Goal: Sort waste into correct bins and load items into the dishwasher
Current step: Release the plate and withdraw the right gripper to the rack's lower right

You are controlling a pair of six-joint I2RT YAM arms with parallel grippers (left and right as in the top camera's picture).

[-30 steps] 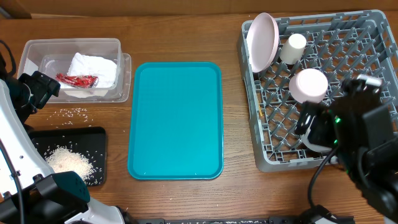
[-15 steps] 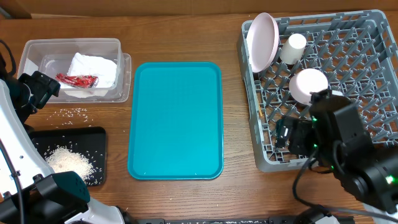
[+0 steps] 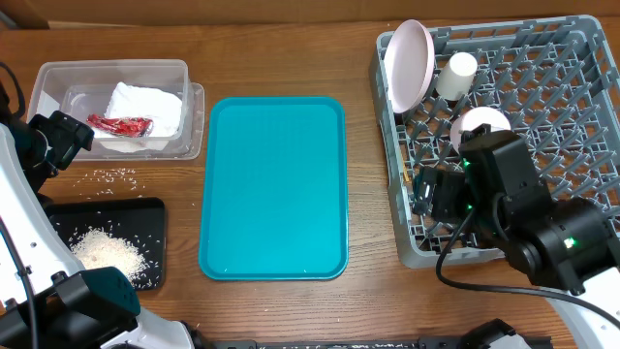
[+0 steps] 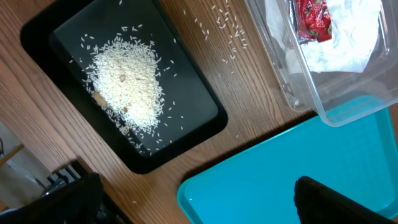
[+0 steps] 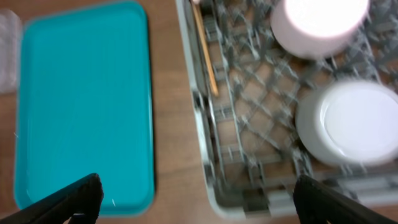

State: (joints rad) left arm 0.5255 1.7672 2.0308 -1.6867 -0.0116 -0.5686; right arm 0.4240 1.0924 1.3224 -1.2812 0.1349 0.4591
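Observation:
The clear tub [image 3: 58,82] at the back left holds the white napkin [image 3: 145,107] and the red wrapper [image 3: 121,124]. The black tray [image 3: 155,218] holds a heap of rice [image 3: 107,250]. The grey rack [image 3: 572,97] holds an upright pink plate [image 3: 409,63], a cream cup [image 3: 457,73], a pinkish bowl [image 5: 317,25], a pale round dish [image 5: 351,121] and chopsticks [image 5: 204,53]. My right gripper [image 5: 199,205] is open and empty above the rack's front-left edge. My left gripper [image 4: 199,208] is open and empty over the left side of the table, near the black tray [image 4: 186,81].
The teal tray [image 3: 273,184] lies in the middle, between the bins and the rack. Loose rice grains [image 3: 116,174] lie on the wood between the tub and the black tray. My right arm [image 3: 523,218] covers the rack's front part.
My right arm has swung left across the rack, from its right side to its front-left corner, and now hides part of the pinkish bowl. The left arm has not moved.

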